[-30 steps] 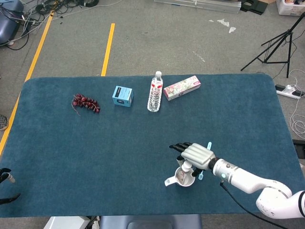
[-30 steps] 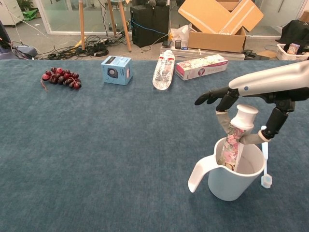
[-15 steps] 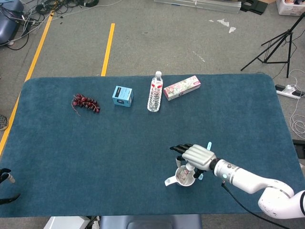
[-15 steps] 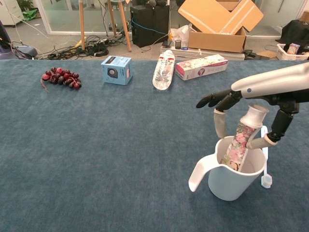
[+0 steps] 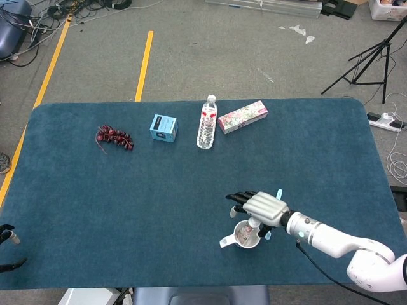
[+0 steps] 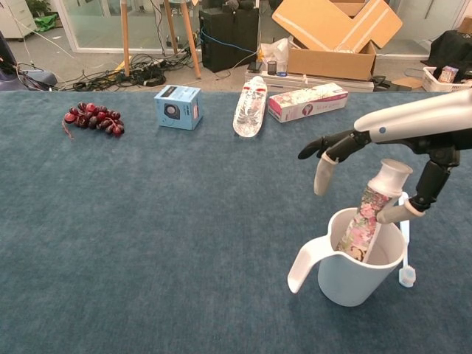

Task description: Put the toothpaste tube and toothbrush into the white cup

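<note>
Right hand: our right hand [image 6: 383, 158] hangs over the cup with its fingers spread apart, gripping nothing; one fingertip [image 6: 385, 214] rests against the tube.
Left hand: only a dark bit shows at the lower-left edge of the head view [image 5: 7, 235]; we cannot tell how its fingers lie.
Toothpaste tube: the toothpaste tube [image 6: 366, 220] stands in the cup just below our right hand, flowered body down, white cap up, leaning toward the hand's thumb side.
Toothbrush: the toothbrush [image 6: 404, 243] sits at the cup's outer wall under the hand; we cannot tell whether it is propped on the rim or held.
White cup: the white cup [image 6: 346, 276] is upright directly beneath the hand, its handle pointing away toward our left.
Table: the blue table [image 6: 162, 243] carries everything.
Flowered box: a flowered box [image 6: 307, 101] lies well beyond the hand at the far edge.
Water bottle: a water bottle [image 6: 250, 108] lies just left of that box.
Blue box: a small blue box [image 6: 178, 106] stands further left.
Grapes: red grapes [image 6: 94, 118] lie furthest from the hand.
</note>
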`<control>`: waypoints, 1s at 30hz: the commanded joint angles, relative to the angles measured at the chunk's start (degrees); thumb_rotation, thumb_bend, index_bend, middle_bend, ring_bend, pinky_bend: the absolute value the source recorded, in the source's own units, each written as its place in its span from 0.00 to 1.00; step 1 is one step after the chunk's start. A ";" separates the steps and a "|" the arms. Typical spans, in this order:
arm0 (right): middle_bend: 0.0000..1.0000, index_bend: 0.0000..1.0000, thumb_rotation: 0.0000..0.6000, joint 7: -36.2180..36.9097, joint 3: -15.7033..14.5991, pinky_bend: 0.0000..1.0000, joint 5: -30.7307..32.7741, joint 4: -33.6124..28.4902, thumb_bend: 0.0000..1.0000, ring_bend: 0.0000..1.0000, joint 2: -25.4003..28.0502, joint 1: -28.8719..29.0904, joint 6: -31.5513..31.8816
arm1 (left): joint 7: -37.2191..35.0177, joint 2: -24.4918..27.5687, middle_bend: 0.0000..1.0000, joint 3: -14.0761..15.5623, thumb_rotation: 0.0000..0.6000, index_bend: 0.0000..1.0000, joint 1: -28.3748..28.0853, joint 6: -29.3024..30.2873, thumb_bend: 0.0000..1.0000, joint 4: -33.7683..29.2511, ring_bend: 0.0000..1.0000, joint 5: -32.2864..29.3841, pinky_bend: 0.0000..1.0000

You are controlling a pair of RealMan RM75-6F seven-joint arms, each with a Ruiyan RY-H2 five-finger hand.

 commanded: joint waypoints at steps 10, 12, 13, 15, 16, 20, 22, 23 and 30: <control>0.00 0.22 1.00 4.85 -0.51 0.13 -4.96 -3.58 0.08 0.00 6.14 -1.29 5.78 | 0.22 -0.08 0.27 -0.01 1.00 0.49 -0.01 -0.05 0.00 0.01 0.21 -0.10 0.29; 0.00 0.21 1.00 5.65 -0.65 0.12 -5.83 -3.99 0.07 0.00 7.43 -1.82 7.29 | 0.27 -0.10 0.27 -0.04 1.00 0.49 -0.01 -0.05 0.00 0.01 0.21 -0.15 0.29; 0.00 0.21 1.00 5.92 -0.70 0.12 -6.13 -4.10 0.07 0.00 7.99 -2.06 7.90 | 0.30 -0.11 0.27 -0.04 1.00 0.49 -0.01 -0.06 0.00 0.00 0.21 -0.17 0.29; 0.00 0.21 1.00 6.39 -0.77 0.12 -6.67 -4.29 0.07 0.00 9.24 -2.71 9.36 | 0.38 -0.13 0.27 -0.05 1.00 0.49 -0.02 -0.06 0.00 -0.03 0.21 -0.19 0.29; 0.00 0.21 1.00 6.50 -0.78 0.12 -6.81 -4.32 0.07 0.00 9.73 -3.03 10.00 | 0.44 -0.14 0.27 -0.04 1.00 0.49 -0.02 -0.07 0.00 -0.03 0.21 -0.20 0.29; 0.00 0.21 1.00 6.30 -0.85 0.12 -6.97 -4.14 0.07 0.00 11.67 -4.97 13.15 | 0.60 -0.17 0.27 -0.03 1.00 0.49 -0.02 -0.06 0.00 -0.11 0.21 -0.23 0.29; 0.00 0.21 1.00 5.65 -0.90 0.12 -6.71 -3.69 0.07 0.00 12.44 -6.15 14.63 | 0.61 -0.16 0.27 -0.06 1.00 0.49 0.01 0.00 0.00 -0.14 0.21 -0.25 0.29; 0.00 0.21 1.00 5.19 -0.92 0.12 -6.53 -3.37 0.07 0.00 12.71 -6.66 15.19 | 0.63 -0.17 0.27 -0.07 1.00 0.49 0.01 0.02 0.00 -0.15 0.21 -0.24 0.29; 0.00 0.21 1.00 1.28 -0.77 0.12 -3.60 0.01 0.07 0.00 12.75 -10.34 18.19 | 1.07 -0.31 0.27 -0.04 1.00 0.49 -0.07 -0.14 0.00 -0.18 0.21 -0.31 0.29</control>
